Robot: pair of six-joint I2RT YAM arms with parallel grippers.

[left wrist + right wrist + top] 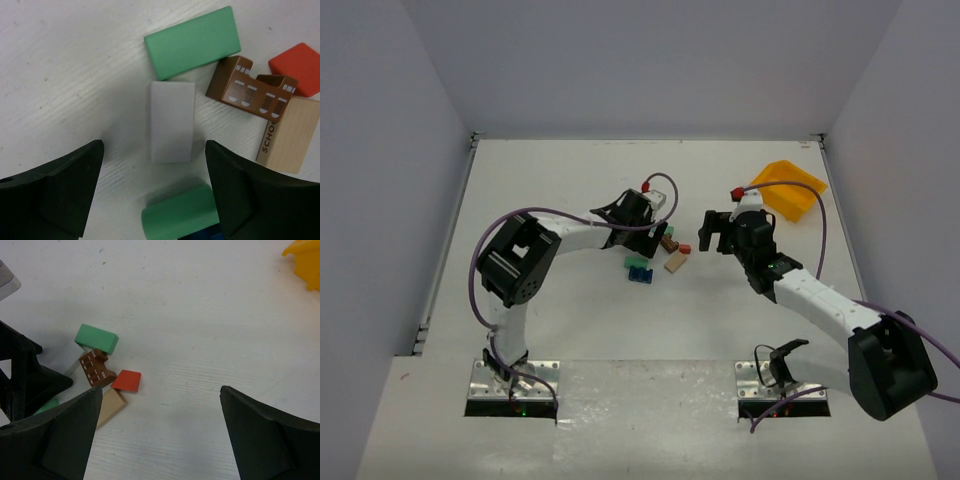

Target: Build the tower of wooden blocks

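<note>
The table (570, 320) bears a yellow bin (788, 190) at its far right. Left gripper (154, 165): jaws apart, straddling a white block (172, 121) without contact. Right gripper (160, 405): jaws wide apart, empty, above the table just right of the cluster. Blocks lie loose mid-table, unstacked: green slab (192, 41), pale plank (290, 135), brown piece (245, 90), red tile (296, 67).

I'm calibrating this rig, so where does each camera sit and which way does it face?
Top external: above and behind the arms, looking down on the white table; both arms and bases show.
Left wrist: on the left arm, looking down at a slant at a white rectangular wooden block between the black left fingers.
Right wrist: on the right arm, looking down at the table; the black right fingers frame the bottom.
Both wrist views share the brown arched wooden block.
</note>
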